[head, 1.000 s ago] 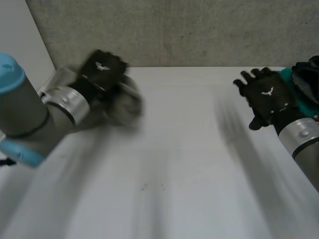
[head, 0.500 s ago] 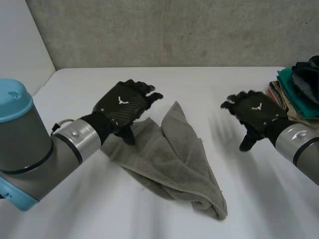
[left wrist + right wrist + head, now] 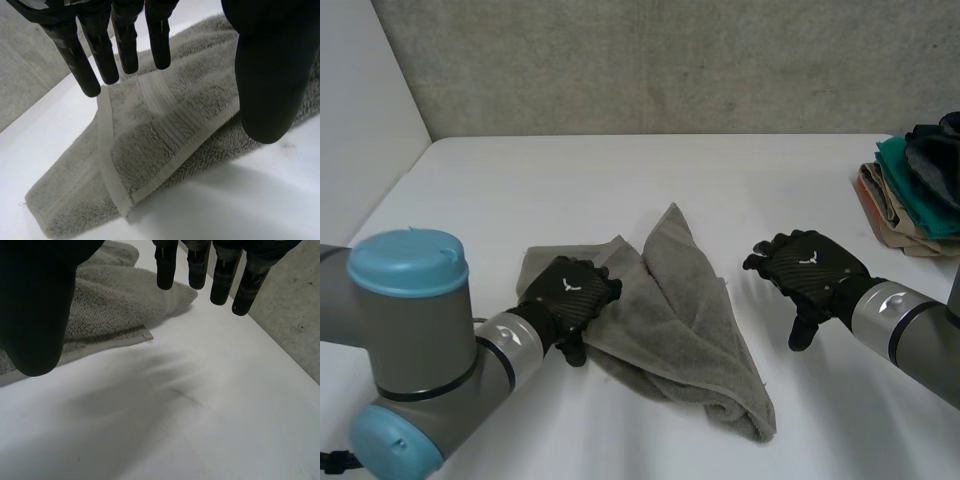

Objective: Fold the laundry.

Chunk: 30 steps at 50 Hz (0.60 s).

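A grey towel (image 3: pixel 690 320) is found lying crumpled near the middle of the white table (image 3: pixel 620 180). It is bunched into loose folds, with one pointed end directed toward the far wall (image 3: pixel 670 60) and a rolled end toward the near edge. In the left wrist view the towel (image 3: pixel 165 125) is seen doubled over itself, a hemmed border lying across the lower layer.

The left hand (image 3: pixel 570 295) is placed over the towel's left portion, at its folded edge. In its own wrist view the left hand (image 3: pixel 267 75) is seen spread, the fingers (image 3: pixel 125 45) held straight above the cloth and the thumb kept apart from them. Nothing is gripped. Whether the fingertips touch the cloth cannot be told.

The right hand (image 3: pixel 810 270) is positioned just beside the towel's right edge, over bare table. In the right wrist view this hand (image 3: pixel 35 305) is likewise seen spread, fingers (image 3: pixel 222 270) extended and thumb apart, with nothing held. The towel (image 3: pixel 110 305) is seen beyond the thumb, apart from it.

A stack of folded clothes (image 3: pixel 910 195) is noted at the table's far right, well apart from the towel.
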Motion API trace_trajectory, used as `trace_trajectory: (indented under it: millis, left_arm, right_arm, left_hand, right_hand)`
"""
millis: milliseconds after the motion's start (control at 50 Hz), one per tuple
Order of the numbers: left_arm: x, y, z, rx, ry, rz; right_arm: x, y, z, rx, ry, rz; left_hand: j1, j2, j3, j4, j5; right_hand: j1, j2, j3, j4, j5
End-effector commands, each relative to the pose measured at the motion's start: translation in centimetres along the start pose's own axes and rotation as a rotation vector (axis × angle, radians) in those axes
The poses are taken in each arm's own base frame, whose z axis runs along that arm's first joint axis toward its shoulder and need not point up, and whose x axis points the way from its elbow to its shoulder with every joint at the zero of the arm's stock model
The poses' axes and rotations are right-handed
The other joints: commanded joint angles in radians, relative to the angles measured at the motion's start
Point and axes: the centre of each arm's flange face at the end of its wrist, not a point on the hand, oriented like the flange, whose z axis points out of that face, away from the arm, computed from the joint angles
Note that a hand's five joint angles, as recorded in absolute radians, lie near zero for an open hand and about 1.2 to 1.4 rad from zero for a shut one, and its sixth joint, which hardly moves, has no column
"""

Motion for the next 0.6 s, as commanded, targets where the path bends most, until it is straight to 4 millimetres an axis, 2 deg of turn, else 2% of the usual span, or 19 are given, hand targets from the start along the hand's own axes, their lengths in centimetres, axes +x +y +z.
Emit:
trace_trajectory:
  millis: [20, 100, 120, 180, 260, 280, 340, 360, 420, 500, 600]
  left_arm:
    - [0.8, 1.8, 2.0, -0.023, 0.023, 0.001]
    - [0.9, 2.2, 3.3, -0.011, 0.017, 0.005]
    - [0.8, 2.2, 3.6, 0.003, 0.009, 0.007]
    - [0.6, 1.8, 3.8, 0.029, -0.007, 0.013]
    - [-0.5, -0.1, 3.1, 0.089, -0.069, 0.025]
    - [-1.2, -1.5, 2.2, 0.124, -0.111, 0.029]
    - [-2.1, -3.5, 0.7, 0.179, -0.16, 0.031]
    - [-2.5, -4.4, -0.3, 0.207, -0.176, 0.034]
    - [-2.8, -5.6, -1.6, 0.246, -0.193, 0.043]
    - [-3.5, -7.2, -4.1, 0.305, -0.236, 0.057]
    - [-4.0, -7.9, -5.5, 0.332, -0.263, 0.062]
  right_arm:
    - [0.0, 0.4, 0.2, -0.015, 0.02, -0.002]
    - [0.1, 0.6, 0.2, -0.018, 0.023, 0.0]
    - [0.2, 0.6, 0.2, -0.017, 0.027, 0.0]
    - [0.2, 0.7, 0.2, -0.02, 0.029, 0.002]
    - [0.4, 0.5, 0.2, -0.014, 0.033, -0.001]
    - [0.6, 0.3, 0.3, -0.004, 0.038, -0.005]
    - [1.0, -0.4, 0.5, 0.025, 0.044, -0.025]
    - [1.7, -1.2, 0.8, 0.055, 0.06, -0.057]
    - [2.7, -2.1, 1.8, 0.103, 0.078, -0.148]
    - [2.5, -3.1, 3.3, 0.181, 0.003, -0.3]
    - [0.8, -3.6, 4.4, 0.264, -0.194, -0.359]
  left_hand:
    - [0.141, 0.141, 0.142, 0.141, 0.137]
    - [0.414, 0.414, 0.414, 0.414, 0.41]
    - [0.609, 0.609, 0.61, 0.609, 0.605]
    - [0.992, 0.992, 0.992, 0.991, 0.988]
    - [1.007, 1.007, 1.008, 1.007, 1.003]
    - [1.007, 1.007, 1.008, 1.007, 1.003]
    - [1.007, 1.007, 1.008, 1.007, 1.003]
    - [1.007, 1.007, 1.008, 1.007, 1.003]
    - [1.007, 1.007, 1.008, 1.007, 1.003]
    - [1.007, 1.007, 1.008, 1.007, 1.003]
    - [1.007, 1.007, 1.008, 1.007, 1.003]
  right_hand:
    - [-0.031, -0.048, -0.04, -0.063, -0.063]
    - [-0.031, -0.048, -0.04, -0.063, -0.063]
    - [-0.031, -0.048, -0.04, -0.063, -0.063]
    - [-0.031, -0.048, -0.04, -0.063, -0.063]
    - [-0.033, -0.049, -0.042, -0.065, -0.065]
    - [-0.033, -0.049, -0.042, -0.065, -0.065]
    - [-0.033, -0.049, -0.042, -0.065, -0.065]
    - [-0.033, -0.049, -0.042, -0.065, -0.065]
    - [-0.033, -0.049, -0.042, -0.065, -0.065]
    - [-0.033, -0.049, -0.042, -0.065, -0.065]
    - [-0.033, -0.049, -0.042, -0.065, -0.065]
